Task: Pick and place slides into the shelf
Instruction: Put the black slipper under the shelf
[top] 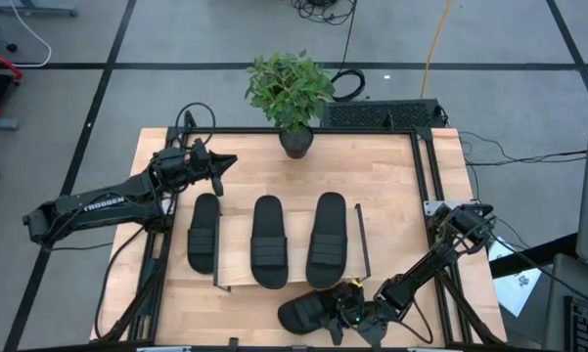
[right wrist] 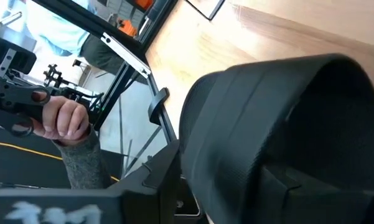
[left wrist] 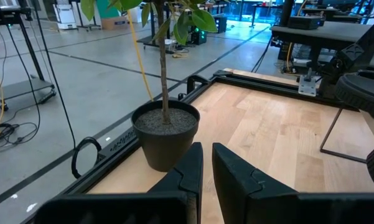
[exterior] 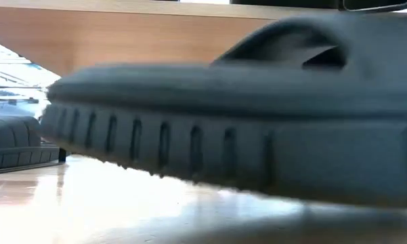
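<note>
Two black slides lie side by side on the shelf's light board. A third slide lies just outside the shelf's left wire frame. Another slide is raised off the table at the near edge and fills the low view. My right gripper is at this slide's right end, open, with its fingers standing on either side of the ribbed strap. My left gripper hovers shut at the far left, pointing toward the plant pot. My right gripper has one finger close beside the strap's edge, and the strap hides the other. I cannot tell whether either finger touches it. The slide tilts with its sole off the table.
A potted plant stands at the table's far edge, behind the shelf. A black frame rail runs around the tabletop. Beyond the table's near edge, a person's hand holds a dark device. Bare wood lies right of the shelf.
</note>
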You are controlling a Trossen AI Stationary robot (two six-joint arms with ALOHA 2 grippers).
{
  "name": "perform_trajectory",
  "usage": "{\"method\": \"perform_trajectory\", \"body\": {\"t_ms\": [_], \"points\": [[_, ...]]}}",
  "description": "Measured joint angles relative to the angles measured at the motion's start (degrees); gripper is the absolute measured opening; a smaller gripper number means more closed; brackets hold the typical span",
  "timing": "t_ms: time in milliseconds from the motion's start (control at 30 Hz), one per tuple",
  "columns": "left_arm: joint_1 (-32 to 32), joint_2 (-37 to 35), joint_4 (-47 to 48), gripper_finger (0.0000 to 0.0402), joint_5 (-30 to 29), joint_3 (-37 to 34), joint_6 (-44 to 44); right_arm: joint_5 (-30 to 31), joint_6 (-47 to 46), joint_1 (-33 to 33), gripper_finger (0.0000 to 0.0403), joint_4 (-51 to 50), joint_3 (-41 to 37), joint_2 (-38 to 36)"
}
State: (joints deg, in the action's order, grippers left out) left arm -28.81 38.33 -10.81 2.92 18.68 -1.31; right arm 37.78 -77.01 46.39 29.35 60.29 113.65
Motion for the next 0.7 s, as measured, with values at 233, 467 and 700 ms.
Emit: {"method": "perform_trajectory", "body": {"t_ms": [233, 467, 700], "points": [[0.0, 0.0, 0.02, 0.0035, 0.0, 0.0, 0.0, -0.33, 1.17, -1.01, 0.014, -0.01, 0.02, 0.0], [0.01, 0.0, 0.02, 0.0035, 0.0, 0.0, 0.01, -0.61, -3.34, -0.96, 0.0138, -2.25, 0.02, 0.0], [0.01, 0.0, 0.02, 0.0035, 0.0, 0.0, 0.01, -3.26, -4.42, -1.31, 0.0115, -12.58, 3.96, 0.0]]}}
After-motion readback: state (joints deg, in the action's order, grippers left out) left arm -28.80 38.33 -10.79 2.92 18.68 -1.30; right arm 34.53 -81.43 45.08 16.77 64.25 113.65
